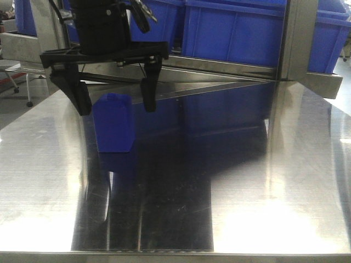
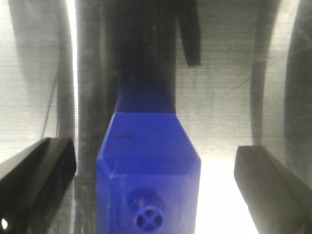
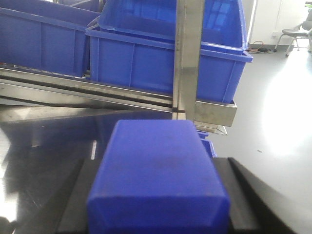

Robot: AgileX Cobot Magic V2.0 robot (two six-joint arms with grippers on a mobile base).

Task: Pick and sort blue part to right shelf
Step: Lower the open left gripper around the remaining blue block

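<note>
My right gripper [image 3: 160, 160] is shut on the blue part [image 3: 156, 180]. The part fills the lower middle of the right wrist view, black fingers [image 3: 73, 200] pressed to both flanks, its knob hidden. Ahead of it stands the right shelf [image 3: 187, 58], a steel rack carrying large blue bins [image 3: 141, 63]. A second blue block [image 1: 112, 126] stands upright on the steel table [image 1: 247, 181]. This block [image 2: 146, 165] has a round cross-holed knob. My left gripper [image 1: 114, 104] hangs open over it, one finger on each side, not touching; the left wrist view shows the gripper [image 2: 153, 151] the same way.
The rack's steel frame [image 1: 296, 44] and blue bins [image 1: 236, 33] run along the table's far edge. The table's front edge [image 1: 175, 253] is near the camera. Grey floor [image 3: 273, 136] and an office chair [image 3: 292, 34] lie right of the rack.
</note>
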